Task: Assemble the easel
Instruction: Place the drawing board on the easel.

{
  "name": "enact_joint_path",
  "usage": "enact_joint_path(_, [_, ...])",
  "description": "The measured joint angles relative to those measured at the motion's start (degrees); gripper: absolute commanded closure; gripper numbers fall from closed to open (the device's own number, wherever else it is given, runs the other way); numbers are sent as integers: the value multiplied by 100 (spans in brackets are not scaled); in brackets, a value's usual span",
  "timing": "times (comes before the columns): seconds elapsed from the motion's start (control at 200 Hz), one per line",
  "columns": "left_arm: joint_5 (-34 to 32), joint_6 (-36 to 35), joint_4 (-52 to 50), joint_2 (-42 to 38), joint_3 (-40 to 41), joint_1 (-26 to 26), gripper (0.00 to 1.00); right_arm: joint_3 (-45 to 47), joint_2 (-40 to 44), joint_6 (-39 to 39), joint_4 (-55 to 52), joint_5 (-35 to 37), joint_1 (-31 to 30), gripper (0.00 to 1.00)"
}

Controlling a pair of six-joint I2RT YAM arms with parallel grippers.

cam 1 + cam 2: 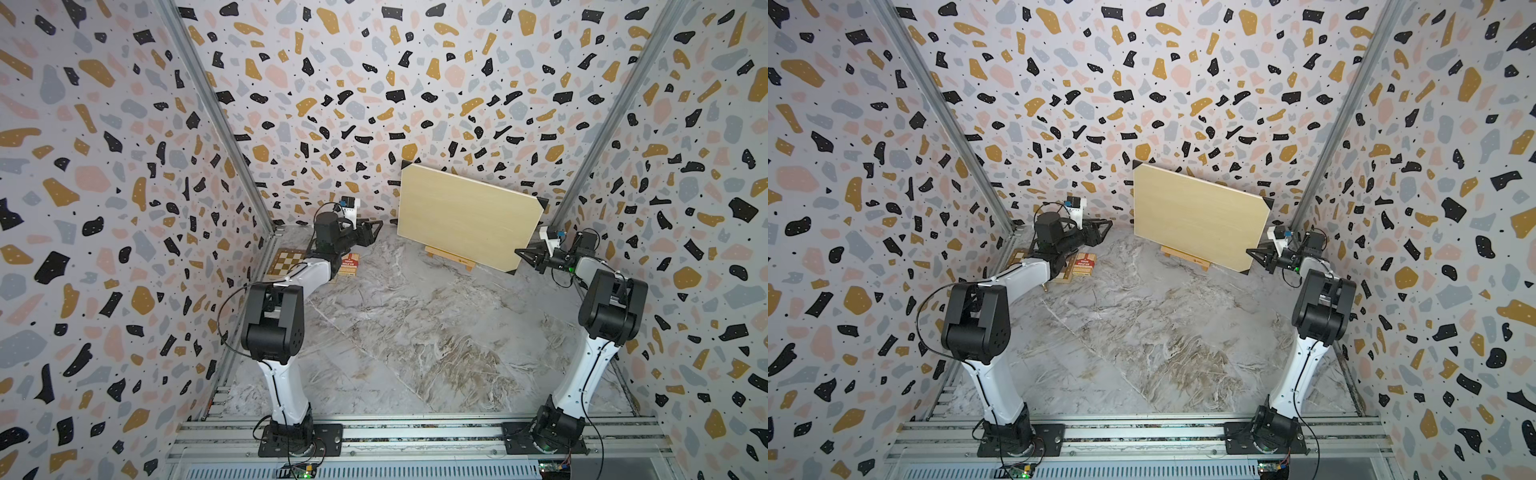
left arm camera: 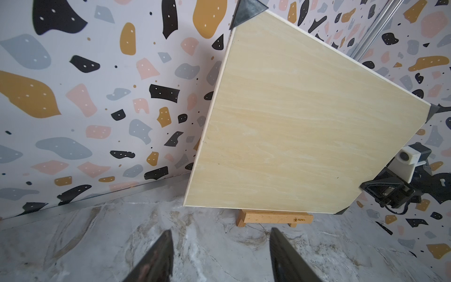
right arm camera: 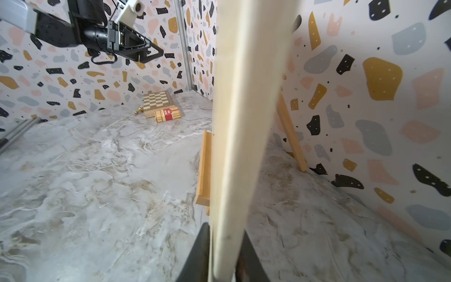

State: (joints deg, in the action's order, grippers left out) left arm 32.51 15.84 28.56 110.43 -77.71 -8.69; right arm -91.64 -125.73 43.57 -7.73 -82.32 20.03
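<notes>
The orange-brown easel (image 1: 451,257) stands upright near the back wall; in both top views only its bottom ledge (image 1: 1185,255) shows, under a large pale board (image 1: 469,216) with black corners that leans on it. The easel's ledge (image 3: 205,168) and back leg (image 3: 291,136) show in the right wrist view. My right gripper (image 3: 225,232) has a finger on each face of the board's (image 3: 244,122) lower right edge, shut on it. My left gripper (image 2: 219,234) hangs open and empty left of the board (image 2: 305,122), pointing at the ledge (image 2: 275,217).
A brown-and-cream chessboard (image 1: 284,262) and a red-and-cream box (image 1: 348,264) lie at the back left, below my left arm. A small gold piece (image 3: 138,110) lies beside the chessboard (image 3: 157,100). Patterned walls close in on three sides.
</notes>
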Motion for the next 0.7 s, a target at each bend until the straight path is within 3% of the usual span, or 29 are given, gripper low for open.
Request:
enact_joint_path(0.39, [4,4,-7,170,-13,0,38,0,-24,44,-15,208,33,71])
enact_joint_path(0.701, [22,13,0,210,-13,0,38,22,-24,273,-138,205,28,75])
